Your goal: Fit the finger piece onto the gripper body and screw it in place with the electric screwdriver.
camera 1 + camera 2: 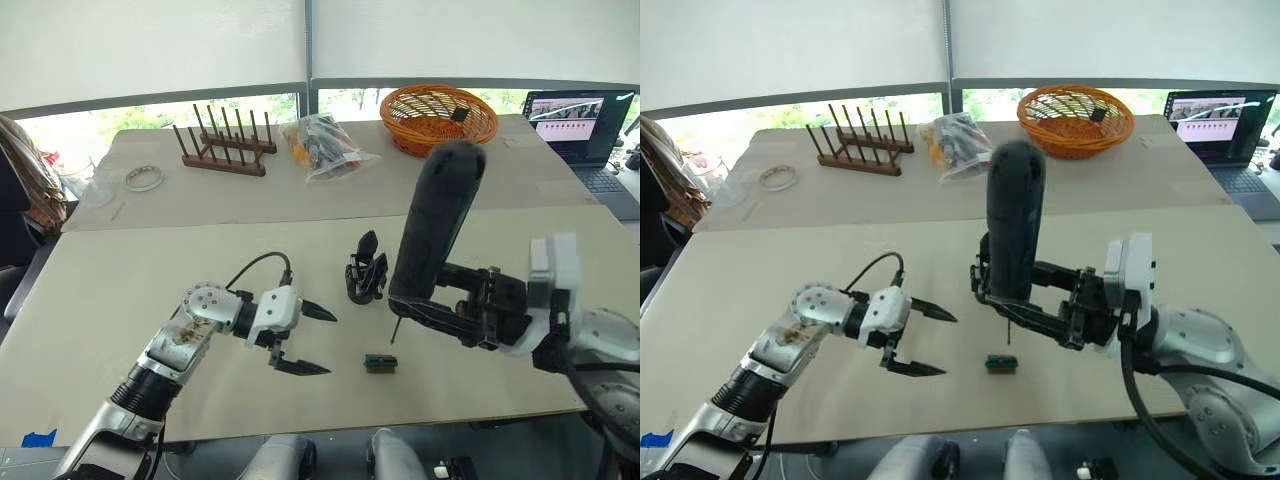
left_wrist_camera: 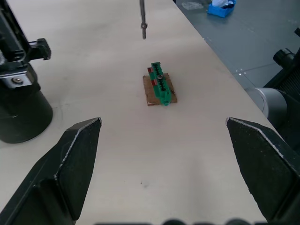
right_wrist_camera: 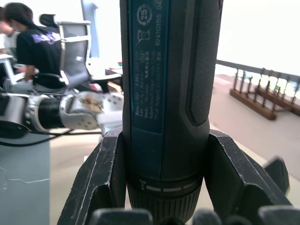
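Listing by view. Left eye view: right gripper (image 1: 432, 300) clenched around the lower barrel of the electric screwdriver (image 1: 437, 225), handle held near upright and leaning slightly, so that the thin bit hangs point-down over the desk (image 1: 150, 300); bit tip above the surface, between the gripper body (image 1: 366, 268) and the green terminal block (image 1: 380, 363); gripper body standing on its round base near the desk's middle, pointed finger up, just beside the driver; left gripper (image 1: 310, 340) low over the desk, jaws released and wide, pointed toward the green block, likely readied to steady or fetch a part; finger piece not told apart with certainty, whether already seated on the body I cannot tell.

Right eye view: same layout; driver barrel (image 1: 1015, 220) covers most of the gripper body; wooden peg rack (image 1: 860, 150), orange basket (image 1: 1076, 118), plastic bag of parts (image 1: 960, 140) and laptop (image 1: 1220, 125) set well apart on the far desk, out of the working area.

Left wrist view: two spread black fingertips (image 2: 79, 145) flanking the green block (image 2: 160, 88), which lies on a small brown card; screwdriver bit (image 2: 143, 21) hanging beyond it; round base of the gripper body (image 2: 23, 110) to one side.

Right wrist view: jaws pressed against both sides of the screwdriver handle (image 3: 168, 93), grip low by the collar, probably for control of the tip; a seated person (image 3: 33, 47) in the background.
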Controlling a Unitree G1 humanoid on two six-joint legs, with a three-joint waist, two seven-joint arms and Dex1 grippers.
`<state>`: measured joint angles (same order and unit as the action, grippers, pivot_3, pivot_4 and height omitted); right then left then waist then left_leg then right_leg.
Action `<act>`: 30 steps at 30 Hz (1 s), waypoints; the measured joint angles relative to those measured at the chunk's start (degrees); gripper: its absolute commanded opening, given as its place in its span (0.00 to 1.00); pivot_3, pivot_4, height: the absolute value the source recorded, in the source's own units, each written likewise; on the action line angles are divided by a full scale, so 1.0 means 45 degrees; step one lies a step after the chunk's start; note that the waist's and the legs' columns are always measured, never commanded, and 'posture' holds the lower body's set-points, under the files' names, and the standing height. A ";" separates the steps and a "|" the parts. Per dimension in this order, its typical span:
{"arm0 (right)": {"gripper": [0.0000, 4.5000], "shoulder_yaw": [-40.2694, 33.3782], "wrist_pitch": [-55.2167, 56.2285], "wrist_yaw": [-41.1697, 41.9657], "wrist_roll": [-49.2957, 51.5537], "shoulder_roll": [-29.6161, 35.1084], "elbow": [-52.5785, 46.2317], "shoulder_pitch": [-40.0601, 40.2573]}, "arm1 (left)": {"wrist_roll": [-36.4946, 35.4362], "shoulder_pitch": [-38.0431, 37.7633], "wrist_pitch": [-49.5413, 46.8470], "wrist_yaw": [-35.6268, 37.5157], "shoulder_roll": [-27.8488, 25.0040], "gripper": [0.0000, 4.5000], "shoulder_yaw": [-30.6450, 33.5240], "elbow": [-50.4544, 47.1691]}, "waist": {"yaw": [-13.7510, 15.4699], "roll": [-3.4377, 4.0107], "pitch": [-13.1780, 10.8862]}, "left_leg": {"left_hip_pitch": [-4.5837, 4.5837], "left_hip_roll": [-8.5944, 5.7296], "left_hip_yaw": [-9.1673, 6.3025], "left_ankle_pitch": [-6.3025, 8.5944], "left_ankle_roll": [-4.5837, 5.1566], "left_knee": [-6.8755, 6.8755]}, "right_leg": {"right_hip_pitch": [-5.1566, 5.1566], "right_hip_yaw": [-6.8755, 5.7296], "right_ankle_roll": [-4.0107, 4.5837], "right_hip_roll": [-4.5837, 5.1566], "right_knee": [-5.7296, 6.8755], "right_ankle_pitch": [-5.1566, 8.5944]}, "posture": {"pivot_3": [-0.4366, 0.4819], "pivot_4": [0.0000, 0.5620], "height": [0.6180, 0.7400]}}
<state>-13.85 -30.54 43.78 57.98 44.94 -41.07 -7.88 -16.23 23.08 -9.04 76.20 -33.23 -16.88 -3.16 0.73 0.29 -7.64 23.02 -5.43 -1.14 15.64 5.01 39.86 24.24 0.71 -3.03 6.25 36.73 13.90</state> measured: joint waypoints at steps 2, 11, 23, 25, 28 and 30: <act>0.42 0.0052 -0.0296 -0.0080 0.0445 0.0139 0.0251 -0.1067 | -0.0144 0.0146 -0.0262 -0.0237 0.0028 1.00 0.0224 0.0018 | 0.0012 -0.0017 -0.0010 | 0.0005 0.0002 -0.0002 0.0000 0.0000 0.0001 | 0.0000 -0.0001 0.0000 0.0018 -0.0001 0.0000 | 0.48 0.27 1.00; 0.42 0.2163 -0.2132 -0.0877 0.0851 -0.1029 0.3110 -0.6074 | 0.0047 0.1337 -0.0213 -0.1255 0.0791 1.00 0.0720 0.1758 | -0.0026 -0.0066 -0.0040 | 0.0055 -0.0001 0.0002 -0.0002 -0.0002 0.0008 | 0.0040 -0.0022 0.0000 0.0015 0.0007 -0.0001 | 0.48 0.27 1.00; 0.42 0.3283 -0.2382 0.0611 -0.1444 -0.1894 0.6051 -0.8414 | 0.0843 0.3064 0.1168 -0.1561 0.2032 1.00 0.0721 0.5004 | -0.0047 -0.0081 -0.0048 | 0.0085 -0.0017 -0.0008 -0.0002 0.0002 0.0028 | 0.0065 -0.0046 -0.0003 -0.0002 0.0078 -0.0003 | 0.48 0.27 1.00; 0.42 0.3346 -0.2363 0.0919 -0.1789 -0.1927 0.6275 -0.8416 | 0.1055 0.3245 0.1338 -0.1526 0.2180 1.00 0.0688 0.5415 | -0.0059 -0.0080 -0.0048 | 0.0087 -0.0017 -0.0008 -0.0002 0.0002 0.0027 | 0.0073 -0.0046 -0.0003 -0.0002 0.0083 -0.0003 | 0.48 0.27 1.00; 0.42 0.3351 -0.2348 0.1252 -0.2214 -0.2029 0.6447 -0.8417 | 0.1199 0.3432 0.1679 -0.1486 0.2408 1.00 0.0675 0.5972 | -0.0067 -0.0081 -0.0049 | 0.0104 -0.0017 -0.0007 -0.0002 0.0001 0.0032 | 0.0087 -0.0045 -0.0003 -0.0002 0.0084 -0.0003 | 0.48 0.27 1.00; 0.42 0.3351 -0.2311 0.1438 -0.2502 -0.2145 0.6552 -0.8417 | 0.1314 0.3568 0.1774 -0.1408 0.2511 1.00 0.0670 0.6362 | -0.0069 -0.0081 -0.0049 | 0.0113 -0.0017 -0.0007 -0.0003 0.0001 0.0037 | 0.0098 -0.0045 -0.0003 -0.0002 0.0086 -0.0003 | 0.48 0.27 1.00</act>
<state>1.22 -40.94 50.25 46.72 35.29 -11.58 -45.75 -10.32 39.14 -1.06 69.86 -21.93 -13.87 25.47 0.42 -0.07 -7.86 23.53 -5.50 -1.17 15.63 5.02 40.03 24.68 0.51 -3.04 6.24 37.12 13.88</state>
